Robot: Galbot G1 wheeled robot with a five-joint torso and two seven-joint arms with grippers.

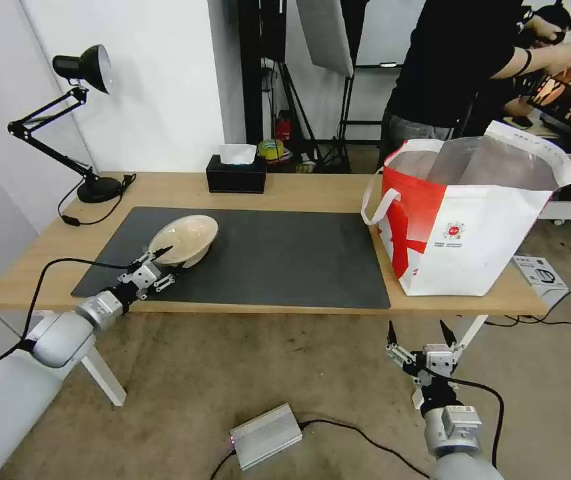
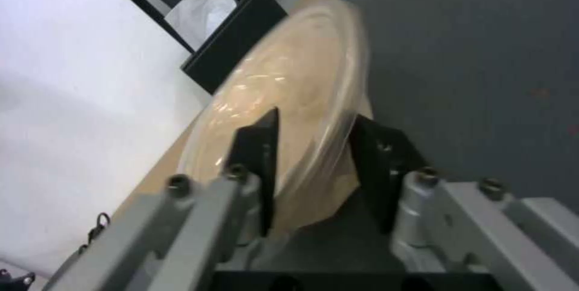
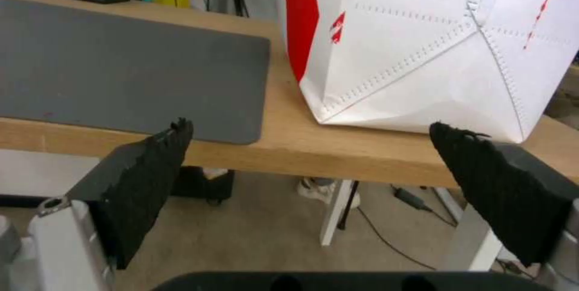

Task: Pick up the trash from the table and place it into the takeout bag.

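Head camera first: my left jaws (image 1: 158, 257) are closing on the rim of the shallow beige paper bowl (image 1: 185, 239), tipped up on its edge over the dark grey mat (image 1: 265, 260) on the bench (image 1: 312, 190). The takeout bag (image 1: 462, 230) stands open at the right end of the bench, well apart from the bowl. A black tissue box (image 1: 236, 175) sits at the back edge. My right jaws (image 1: 422, 329) hang below the bench front, spread wide and holding nothing.

Left wrist camera: one finger (image 2: 259, 146) lies inside the bowl (image 2: 289, 83), the other outside, closing on its rim.

Right wrist camera: my right fingers (image 3: 151, 164) stand far apart, facing the bench edge (image 3: 289, 146) and the bag (image 3: 422, 51).
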